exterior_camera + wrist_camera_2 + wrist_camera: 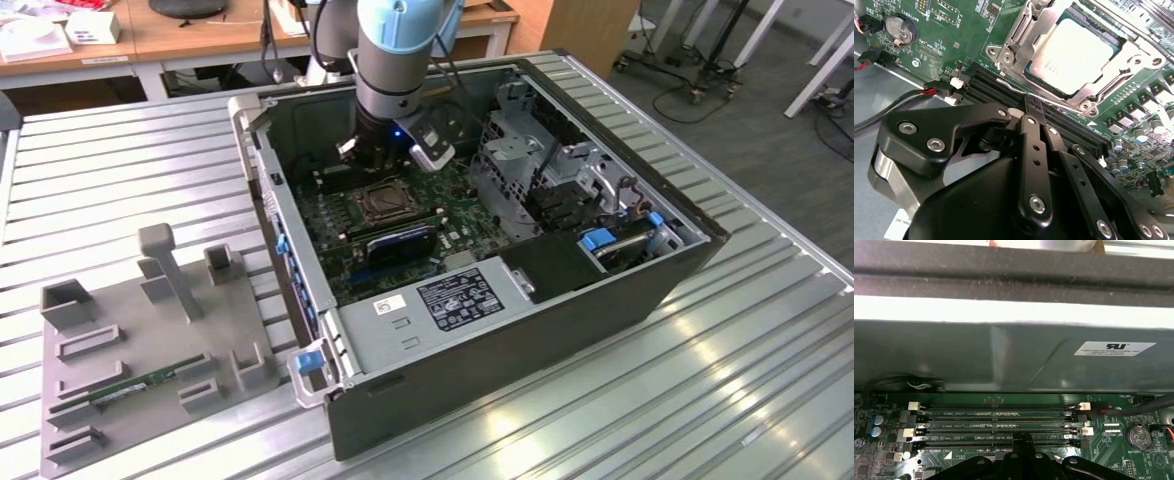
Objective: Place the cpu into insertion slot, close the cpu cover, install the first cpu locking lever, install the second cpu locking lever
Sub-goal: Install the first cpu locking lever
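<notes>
The cpu (1069,55) lies flat in its socket on the green motherboard, silvery top showing. The cpu cover (1013,41), a silver metal frame, lies down around it with the chip showing through its square opening. My gripper (1033,107) hangs beside the socket, over the black memory slots (989,85), its black fingers (1030,131) pressed together with nothing between them. In the exterior view the gripper (380,160) sits inside the open computer case, just behind the cpu (384,203). In the first wrist view the gripper (1024,440) hovers over the memory slots (999,422).
The case's grey wall (1004,355) stands close beyond the memory slots. A coin battery (901,27) and red-black cables (929,91) lie near the gripper. A drive cage (534,170) and power supply (447,300) crowd the case. A grey fixture (134,340) holds a memory stick (134,385).
</notes>
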Tool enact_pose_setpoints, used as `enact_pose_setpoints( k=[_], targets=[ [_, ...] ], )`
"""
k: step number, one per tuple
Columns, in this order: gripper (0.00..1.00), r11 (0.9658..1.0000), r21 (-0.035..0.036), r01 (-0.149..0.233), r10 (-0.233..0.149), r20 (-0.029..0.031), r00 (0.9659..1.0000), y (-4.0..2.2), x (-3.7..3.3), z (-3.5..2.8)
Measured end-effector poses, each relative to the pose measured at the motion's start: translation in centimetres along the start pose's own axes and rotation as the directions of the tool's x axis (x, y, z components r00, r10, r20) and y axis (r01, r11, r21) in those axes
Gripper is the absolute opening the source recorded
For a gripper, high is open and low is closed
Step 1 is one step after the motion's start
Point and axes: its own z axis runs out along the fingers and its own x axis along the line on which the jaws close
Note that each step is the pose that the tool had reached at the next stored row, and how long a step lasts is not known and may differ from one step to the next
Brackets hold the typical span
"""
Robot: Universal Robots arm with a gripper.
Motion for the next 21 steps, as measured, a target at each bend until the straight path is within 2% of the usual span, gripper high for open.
enact_pose_setpoints(
  k=[11, 18, 19, 21],
  targets=[
    [0.11, 1.0000, -0.0036, 0.000, 0.000, 0.0001, 1.0000, -0.34, -0.01, -0.07],
    [0.11, 0.9999, -0.0156, -0.001, 0.001, -0.0001, 1.0000, -0.36, 0.03, -0.13],
    [0.11, 0.9998, -0.0186, -0.001, 0.001, 0.0000, 1.0000, -0.35, 0.06, -0.15],
    [0.11, 0.9996, -0.0289, -0.002, 0.002, 0.0001, 1.0000, -0.35, 0.11, -0.17]
  ],
)
